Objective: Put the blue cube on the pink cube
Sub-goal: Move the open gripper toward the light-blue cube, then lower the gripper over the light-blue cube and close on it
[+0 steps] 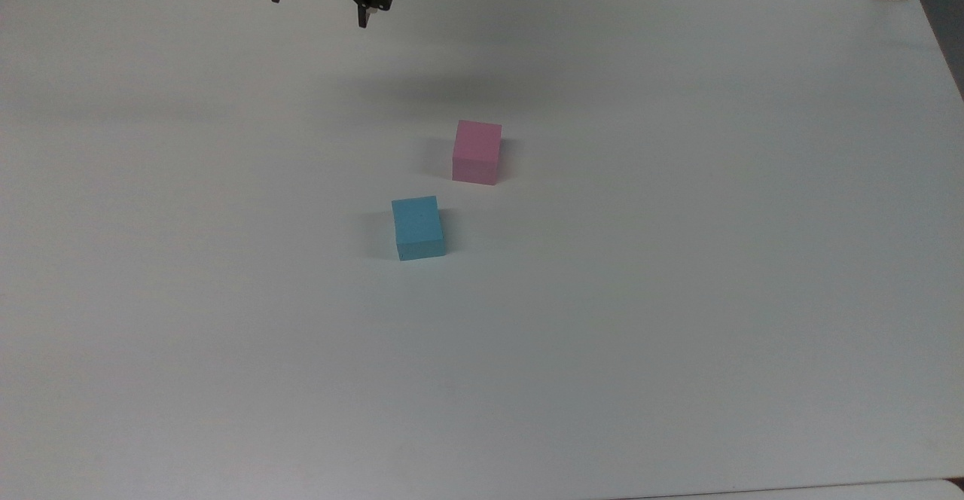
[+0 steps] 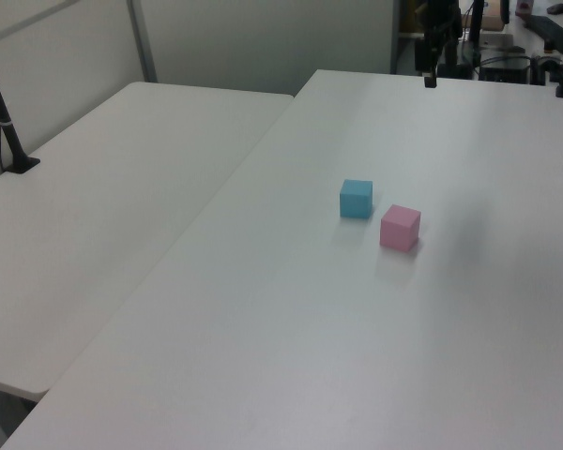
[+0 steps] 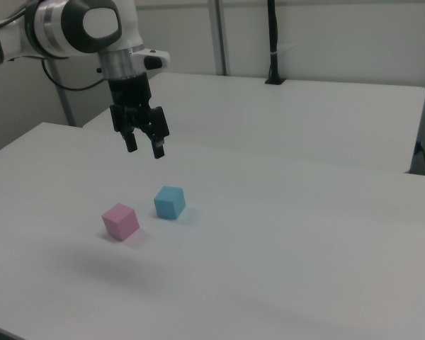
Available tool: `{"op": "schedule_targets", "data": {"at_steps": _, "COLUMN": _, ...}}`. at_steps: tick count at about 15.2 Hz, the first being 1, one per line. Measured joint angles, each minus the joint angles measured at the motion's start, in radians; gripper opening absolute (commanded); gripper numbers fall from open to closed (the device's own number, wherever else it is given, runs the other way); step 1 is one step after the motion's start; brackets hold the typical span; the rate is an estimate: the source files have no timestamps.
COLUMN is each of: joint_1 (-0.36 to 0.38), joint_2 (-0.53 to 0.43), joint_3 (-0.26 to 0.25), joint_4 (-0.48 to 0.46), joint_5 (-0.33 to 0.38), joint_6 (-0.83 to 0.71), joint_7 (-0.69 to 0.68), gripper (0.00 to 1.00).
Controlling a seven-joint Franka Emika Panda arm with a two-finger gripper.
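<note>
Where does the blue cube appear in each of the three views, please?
Top view: blue cube just left of centre.
Left view: right of centre, upper half.
Right view: left of centre.
Shared landmark: the pink cube close beside it, not touching.

The blue cube (image 1: 418,227) is plain light cyan, the pink cube (image 1: 477,151) pastel pink, the surface (image 1: 678,297) white, the tool (image 3: 144,148) black.

Both the blue cube (image 1: 418,227) and pink cube (image 1: 477,151) look matt and smooth; the white table (image 1: 678,297) has a smooth, faintly sheened top.
</note>
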Motion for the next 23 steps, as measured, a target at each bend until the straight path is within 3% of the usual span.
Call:
{"op": "schedule_targets", "data": {"at_steps": 19, "joint_1": 0.007, "joint_2": 0.038, "joint_3": 0.015, "joint_4": 0.008, "joint_5": 0.013, "joint_6": 0.001, "joint_7": 0.0, "gripper": 1.0}}
{"op": "schedule_targets", "data": {"at_steps": 23, "joint_1": 0.037, "joint_2": 0.127, "joint_3": 0.018, "joint_4": 0.01, "joint_5": 0.027, "joint_6": 0.159, "joint_7": 0.0, "gripper": 1.0}}
